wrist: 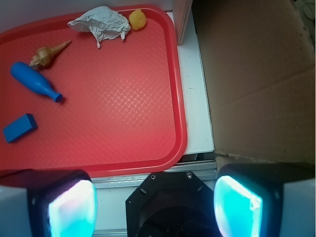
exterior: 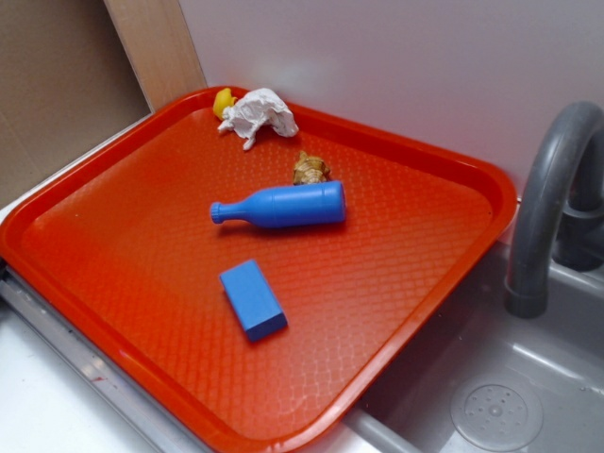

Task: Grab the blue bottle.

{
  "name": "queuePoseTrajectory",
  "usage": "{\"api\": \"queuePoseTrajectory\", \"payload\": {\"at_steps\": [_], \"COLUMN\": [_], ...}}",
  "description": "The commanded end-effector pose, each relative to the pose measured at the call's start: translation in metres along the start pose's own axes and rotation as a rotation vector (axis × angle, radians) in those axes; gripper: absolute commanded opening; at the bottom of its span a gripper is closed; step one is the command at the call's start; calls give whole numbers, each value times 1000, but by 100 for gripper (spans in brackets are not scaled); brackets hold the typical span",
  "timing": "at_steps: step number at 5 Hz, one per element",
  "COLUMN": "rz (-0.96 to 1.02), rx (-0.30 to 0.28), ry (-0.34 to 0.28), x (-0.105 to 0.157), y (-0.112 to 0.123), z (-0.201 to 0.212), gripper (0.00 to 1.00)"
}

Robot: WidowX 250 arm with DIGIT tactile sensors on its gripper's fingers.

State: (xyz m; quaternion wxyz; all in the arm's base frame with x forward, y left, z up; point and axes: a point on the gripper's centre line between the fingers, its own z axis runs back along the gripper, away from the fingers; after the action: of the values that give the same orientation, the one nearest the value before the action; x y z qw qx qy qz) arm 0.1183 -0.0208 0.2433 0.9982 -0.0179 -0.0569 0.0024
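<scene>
Mostly red tray (exterior: 123,274): we see it takes up most of the exterior view, and its corner reaches over the edge of a grey sink (exterior: 528,377).
Faucet (exterior: 552,189): grey and curved, we find it to the side of the tray, above the sink.
Gripper (wrist: 155,202): in the wrist view we see its two fingers wide apart with nothing between them, outside the tray rim and well apart from every object.
Blue bottle (exterior: 283,205): we see it lying on its side near the middle of the tray, with the shell just beside its body.
Blue block (exterior: 253,299): flat on the tray, near the bottle but not touching.
Crumpled paper (exterior: 257,115): white, at the far rim.
Shell (exterior: 310,169): small and tan.
Yellow object (exterior: 224,101): we cannot tell what it is; it touches the paper.
</scene>
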Motion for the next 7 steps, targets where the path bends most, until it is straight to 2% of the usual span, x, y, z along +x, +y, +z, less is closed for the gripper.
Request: {"api": "queuePoseTrajectory", "payload": {"at_steps": [1,2,3,5,6,7], "rz": [0,-140,-331,-761,-865,-927], "rx": [0,33,28,-94,-118,-204], "ry": [0,-45,-124,-261,-225,-164], "x": [0,25,45,70,80,86], "y": [0,-25,-56,-127,-164,-192], "z": [0,-1,-10,-53,-81,-107], "gripper": [100,100,100,100,100,100]}}
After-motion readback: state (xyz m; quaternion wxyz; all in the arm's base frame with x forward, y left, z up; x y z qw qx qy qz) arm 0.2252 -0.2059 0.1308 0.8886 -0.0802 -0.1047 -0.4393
